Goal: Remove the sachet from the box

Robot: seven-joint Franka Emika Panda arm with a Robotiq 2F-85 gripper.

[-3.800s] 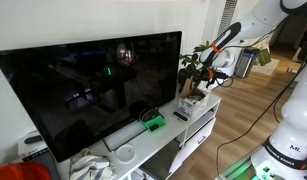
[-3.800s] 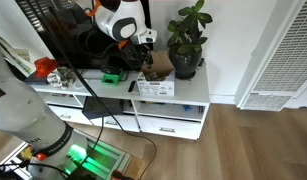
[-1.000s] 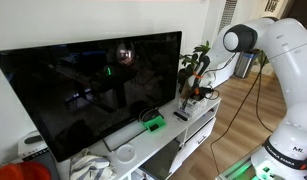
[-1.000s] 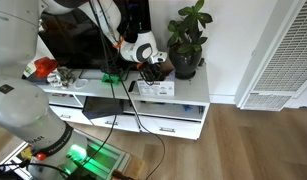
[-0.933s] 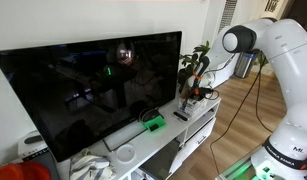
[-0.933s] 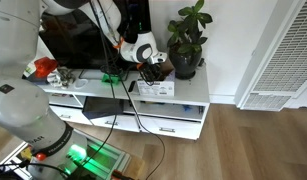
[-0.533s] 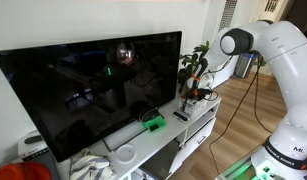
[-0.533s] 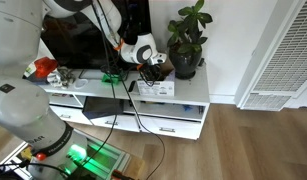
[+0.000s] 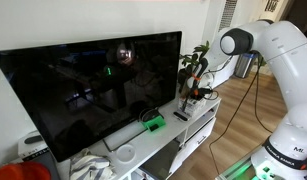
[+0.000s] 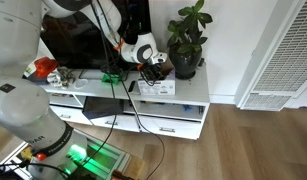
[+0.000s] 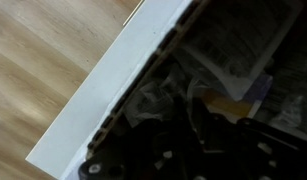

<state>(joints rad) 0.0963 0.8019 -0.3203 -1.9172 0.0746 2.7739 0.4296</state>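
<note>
The white printed cardboard box (image 10: 164, 73), small and squarish, sat right under the pincer (image 10: 152, 68) on the smooth white cabinet top (image 10: 189, 92). A leafy potted plant (image 10: 188, 40) stood just beyond. The wrist view was blurred: crinkled, glossy printed material (image 11: 228, 50) lay ahead of the pincer's dark body, beside the cabinet's straight edge and the wood-grain floor (image 11: 43, 50). The pincer was nearly clenched and still closing, but I could not tell whether it touched anything. A bright green block (image 9: 153, 124) lay well to one side, before the glossy black television (image 9: 93, 85).
</note>
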